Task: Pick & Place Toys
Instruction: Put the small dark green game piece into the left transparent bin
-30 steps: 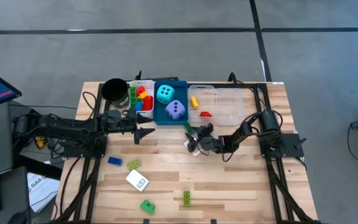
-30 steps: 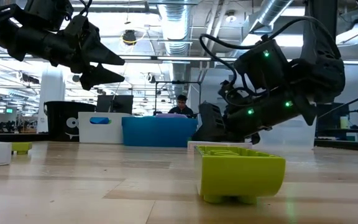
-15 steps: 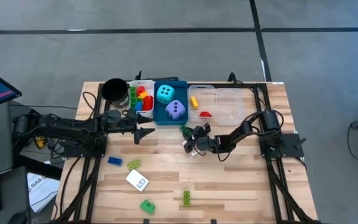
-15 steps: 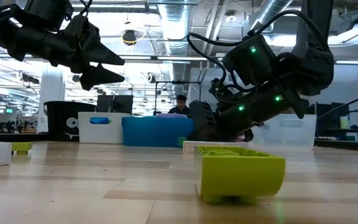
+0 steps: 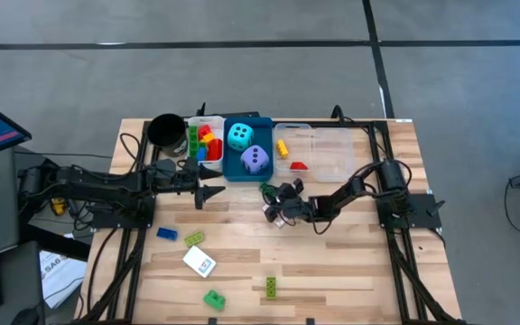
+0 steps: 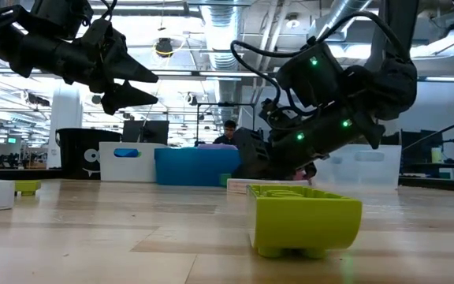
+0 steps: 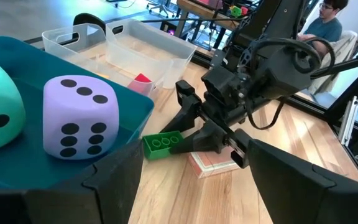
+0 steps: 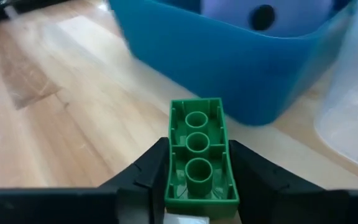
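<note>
My right gripper (image 5: 275, 199) is shut on a small green brick (image 8: 199, 152) low over the table, just in front of the blue tray (image 5: 264, 173). The brick also shows in the left wrist view (image 7: 162, 144). A white and pink card (image 7: 213, 163) lies on the table under that gripper. My left gripper (image 5: 211, 187) is open and empty, above the table to the left of the blue tray. The blue tray holds a cyan die (image 5: 239, 136) and a purple die (image 5: 255, 160). My right gripper pinches the green brick by its two long sides (image 8: 178, 180) between the two fingers, at the end nearer the wrist. The fingers lie along the brick, slanting down from the table's right. The brick sticks out ahead of them, hollow underside toward the wrist camera, close above the table.
A white tray (image 5: 190, 153) with several bricks and a black cup (image 5: 165, 131) stand at the far left. A clear tray (image 5: 328, 149) holds a yellow (image 5: 283, 147) and a red brick (image 5: 299, 166). Loose bricks (image 5: 166, 234) (image 5: 214, 298) (image 5: 269, 287) and a card (image 5: 199, 262) lie near the front.
My right gripper has gone toward the table's left edge and the blue tray, and has closed on the green brick. My left gripper has kept still.
</note>
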Action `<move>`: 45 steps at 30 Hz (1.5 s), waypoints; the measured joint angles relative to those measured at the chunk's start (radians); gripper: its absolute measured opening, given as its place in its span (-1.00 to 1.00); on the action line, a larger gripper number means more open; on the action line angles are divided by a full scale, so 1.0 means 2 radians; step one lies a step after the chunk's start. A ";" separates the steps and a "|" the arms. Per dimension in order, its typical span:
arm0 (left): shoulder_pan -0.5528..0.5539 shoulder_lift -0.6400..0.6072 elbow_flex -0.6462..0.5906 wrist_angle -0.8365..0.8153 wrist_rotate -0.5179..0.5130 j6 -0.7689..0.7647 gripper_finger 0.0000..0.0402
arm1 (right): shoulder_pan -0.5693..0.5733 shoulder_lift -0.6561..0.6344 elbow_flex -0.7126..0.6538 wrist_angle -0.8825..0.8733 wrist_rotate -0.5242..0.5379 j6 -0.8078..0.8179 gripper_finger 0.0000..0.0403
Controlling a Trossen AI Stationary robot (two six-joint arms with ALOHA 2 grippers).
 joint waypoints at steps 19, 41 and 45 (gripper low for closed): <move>0.000 0.000 0.000 -0.002 0.000 -0.009 0.40 | 0.085 -0.160 0.017 -0.188 0.127 -0.046 -0.35; 0.000 0.000 0.000 -0.003 0.000 -0.009 0.40 | -0.115 -0.306 0.017 -0.364 0.075 -0.058 -0.31; 0.000 0.000 0.000 -0.002 0.000 -0.009 0.40 | -0.154 -0.299 0.018 -0.365 0.023 -0.059 -0.31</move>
